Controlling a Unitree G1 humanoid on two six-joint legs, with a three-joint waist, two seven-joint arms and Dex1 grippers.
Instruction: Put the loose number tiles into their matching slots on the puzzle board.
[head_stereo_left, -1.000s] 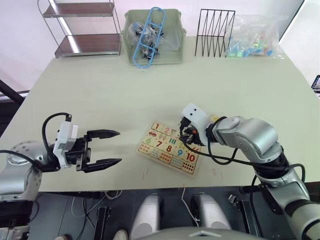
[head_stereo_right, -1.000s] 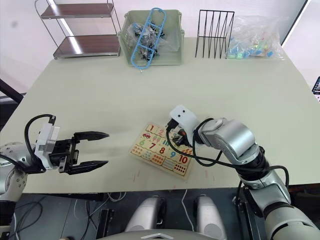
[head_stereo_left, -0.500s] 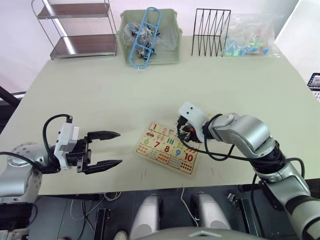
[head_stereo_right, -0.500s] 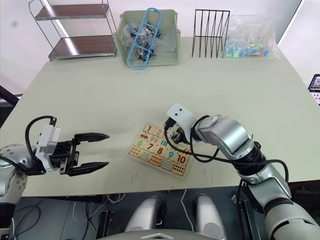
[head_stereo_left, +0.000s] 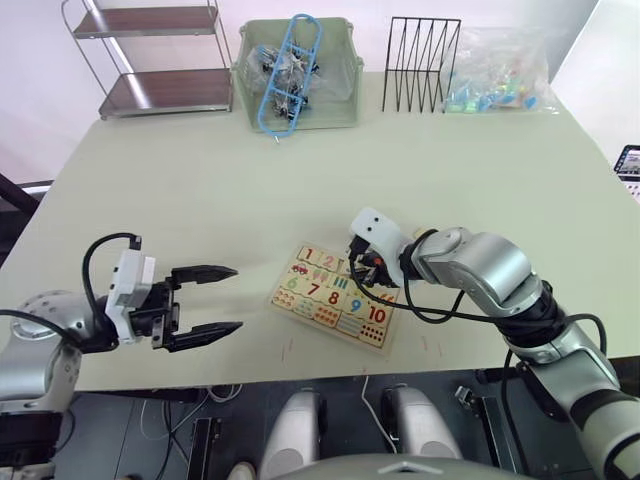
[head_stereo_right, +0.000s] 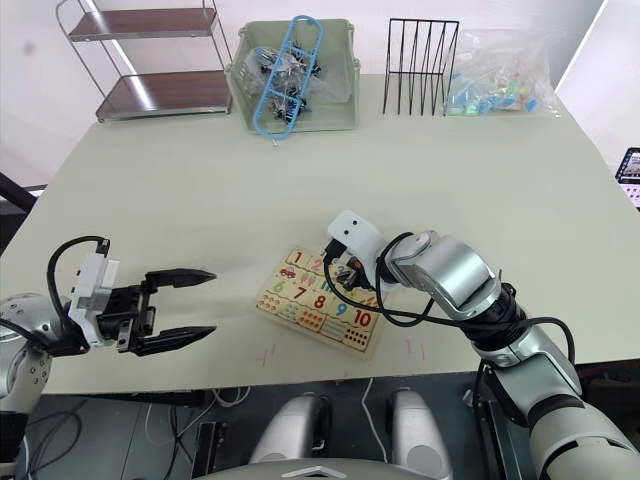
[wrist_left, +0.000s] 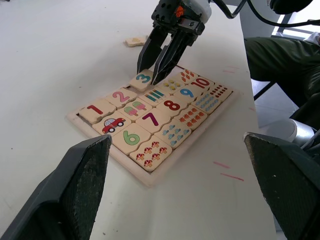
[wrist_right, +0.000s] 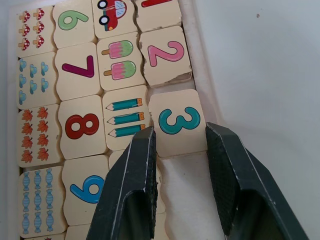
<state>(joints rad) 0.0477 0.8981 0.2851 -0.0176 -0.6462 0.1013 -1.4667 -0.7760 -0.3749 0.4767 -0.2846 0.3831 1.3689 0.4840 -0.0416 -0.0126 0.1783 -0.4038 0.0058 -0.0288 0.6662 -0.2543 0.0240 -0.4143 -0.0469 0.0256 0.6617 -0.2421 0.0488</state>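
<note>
Right gripper (wrist_left: 159, 70) shifted along the puzzle board (wrist_left: 150, 175); fingers closed on the 3 tile (wrist_right: 179, 125), now held over its slot beside 2. Left gripper (head_stereo_left: 205, 302) wide open, empty, idle near the worktop's (head_stereo_left: 200, 190) front edge; 4 and 5 slots still look empty.

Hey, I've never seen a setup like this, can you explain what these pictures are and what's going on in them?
This is a two-armed humanoid robot working at a table. Two pictures come from cameras on its head, looking down over its arms; the other two come from cameras on each wrist. On the table lies a wooden puzzle board with coloured numbers. The right end effector hangs over the board, its two black fingers gripping the 3 tile, which is held just above its slot beside the 2 tile. The left end effector hovers open, holding nothing. One more loose tile lies beyond the board. A green bin, a wire rack and a shelf stand at the far edge.
</note>
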